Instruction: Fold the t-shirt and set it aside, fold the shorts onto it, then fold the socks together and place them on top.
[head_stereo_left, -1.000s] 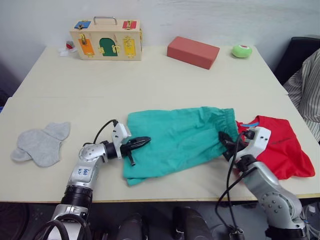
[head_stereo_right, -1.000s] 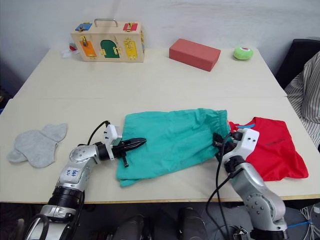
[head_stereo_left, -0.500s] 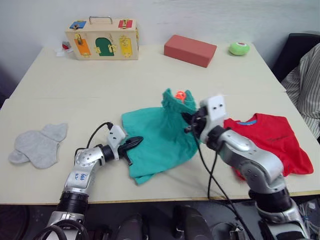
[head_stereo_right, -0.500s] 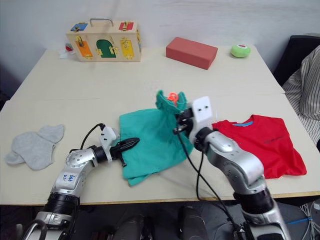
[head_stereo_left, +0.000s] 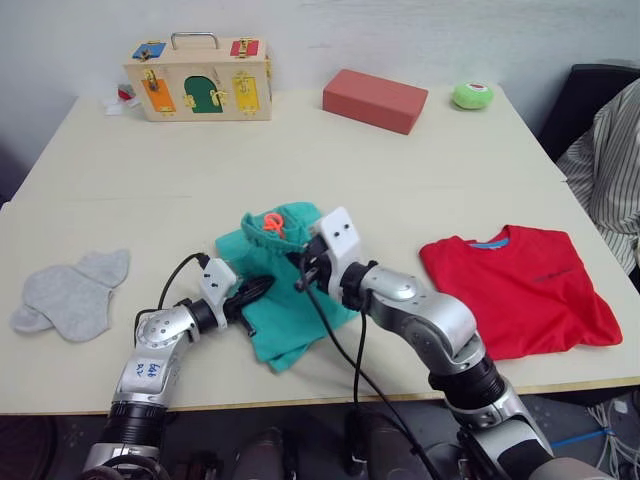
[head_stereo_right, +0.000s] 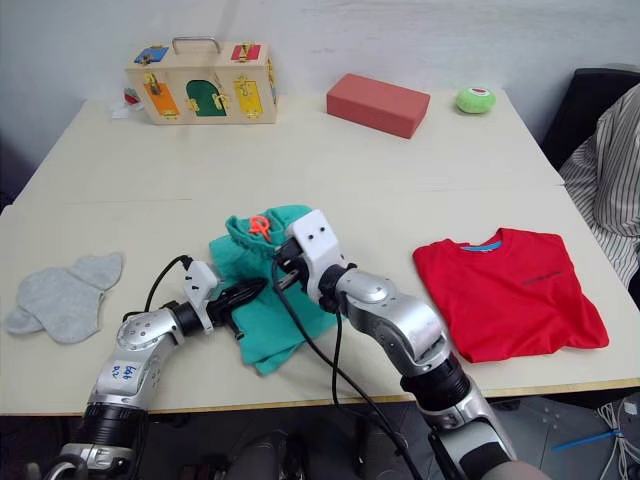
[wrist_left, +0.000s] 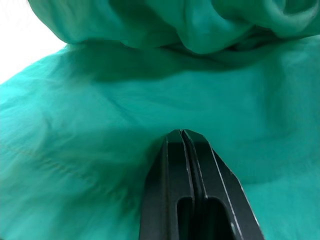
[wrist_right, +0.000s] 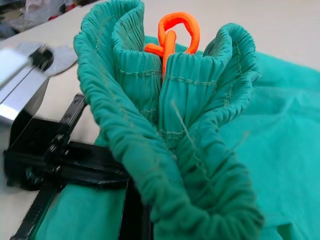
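While the left hand (wrist_left: 183, 133), fingers together, presses the teal-green cloth shorts (head_stereo_left: 285, 300), the right hand (head_stereo_left: 300, 272) holds their bunched waistband. Whether its fingers are clamped, I cannot tell.

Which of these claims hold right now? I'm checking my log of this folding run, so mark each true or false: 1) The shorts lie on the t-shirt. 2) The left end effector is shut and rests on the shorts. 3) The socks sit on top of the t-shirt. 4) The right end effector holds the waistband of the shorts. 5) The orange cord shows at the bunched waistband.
1) False: the shorts lie apart from the t-shirt, on bare table.
2) True: the left end effector has its fingers together on the teal cloth.
3) False: the socks lie at the table's left edge.
4) True: the right end effector grips the gathered waistband.
5) True: the cord pokes out there.
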